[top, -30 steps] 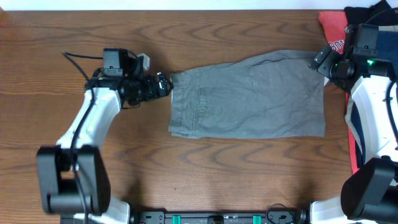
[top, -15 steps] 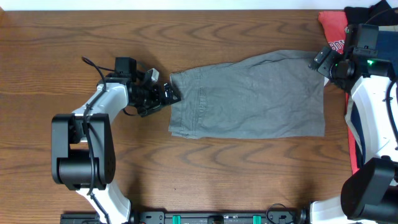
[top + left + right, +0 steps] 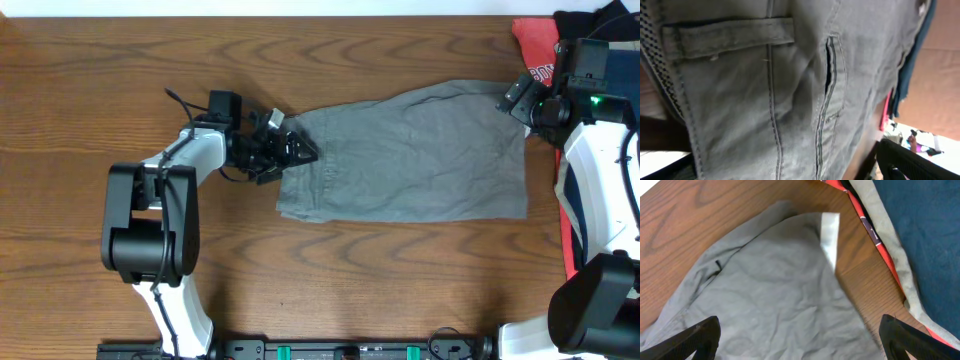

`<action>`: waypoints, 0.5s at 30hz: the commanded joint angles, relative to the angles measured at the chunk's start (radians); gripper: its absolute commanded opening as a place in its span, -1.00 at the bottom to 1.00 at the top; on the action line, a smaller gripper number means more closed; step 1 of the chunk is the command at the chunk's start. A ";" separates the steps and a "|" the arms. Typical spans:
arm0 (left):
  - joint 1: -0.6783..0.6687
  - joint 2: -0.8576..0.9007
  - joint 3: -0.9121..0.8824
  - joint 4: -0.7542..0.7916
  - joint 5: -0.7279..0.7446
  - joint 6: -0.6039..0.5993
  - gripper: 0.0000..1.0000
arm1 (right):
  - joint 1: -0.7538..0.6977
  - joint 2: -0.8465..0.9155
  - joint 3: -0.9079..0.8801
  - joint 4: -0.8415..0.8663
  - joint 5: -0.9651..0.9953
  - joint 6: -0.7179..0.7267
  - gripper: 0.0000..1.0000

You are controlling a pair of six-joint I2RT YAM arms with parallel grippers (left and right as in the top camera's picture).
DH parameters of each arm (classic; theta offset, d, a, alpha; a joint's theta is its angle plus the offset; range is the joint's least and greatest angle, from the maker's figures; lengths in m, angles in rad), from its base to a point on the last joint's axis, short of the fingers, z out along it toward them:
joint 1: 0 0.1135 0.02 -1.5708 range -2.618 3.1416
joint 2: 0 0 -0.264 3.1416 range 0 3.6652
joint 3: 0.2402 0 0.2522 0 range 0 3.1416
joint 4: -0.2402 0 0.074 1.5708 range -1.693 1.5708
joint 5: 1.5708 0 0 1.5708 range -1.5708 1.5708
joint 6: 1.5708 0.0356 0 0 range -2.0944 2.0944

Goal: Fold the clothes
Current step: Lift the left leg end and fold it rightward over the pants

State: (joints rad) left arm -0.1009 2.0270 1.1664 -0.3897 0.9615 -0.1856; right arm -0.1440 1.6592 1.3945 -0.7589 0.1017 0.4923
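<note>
The grey shorts lie spread flat in the middle of the table. My left gripper is still open and starting to close at their left waistband edge. In the left wrist view the grey shorts fill the frame, with a belt loop, seams and a pocket slit showing. My right gripper hovers open above the shorts' upper right corner. In the right wrist view its fingers are spread wide over the grey cloth.
More garments are piled at the right edge: a coral-red one, a black one and a navy one. The navy cloth and a red edge lie right of the shorts. Bare wood table lies to the left.
My left arm has moved right and down to the shorts' left waistband edge. The right arm has not moved.
</note>
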 commanded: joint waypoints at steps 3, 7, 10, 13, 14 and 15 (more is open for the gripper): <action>-0.014 0.096 -0.052 -0.015 -0.140 0.010 0.76 | 0.001 -0.013 0.015 0.000 0.002 -0.007 0.98; -0.014 0.096 -0.052 -0.016 -0.139 0.009 -0.35 | 0.001 -0.013 0.015 -0.001 0.002 -0.007 0.99; -0.014 0.096 -0.052 -0.016 -0.139 0.009 -0.87 | 0.001 -0.013 0.015 0.000 0.002 -0.007 0.98; -0.014 0.096 -0.052 -0.016 -0.139 0.008 -0.88 | 0.001 -0.013 0.015 -0.001 0.002 -0.007 0.98; -0.013 0.096 -0.052 -0.016 -0.139 0.009 -0.88 | 0.001 -0.013 0.015 -0.001 0.002 -0.007 0.98; -0.013 0.096 -0.051 -0.016 -0.139 0.009 -0.88 | 0.001 -0.013 0.015 -0.001 0.002 -0.007 0.98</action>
State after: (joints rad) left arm -0.1078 2.0819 1.1435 -0.3923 0.9287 -0.1825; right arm -0.1440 1.6592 1.3945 -0.7593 0.1017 0.4927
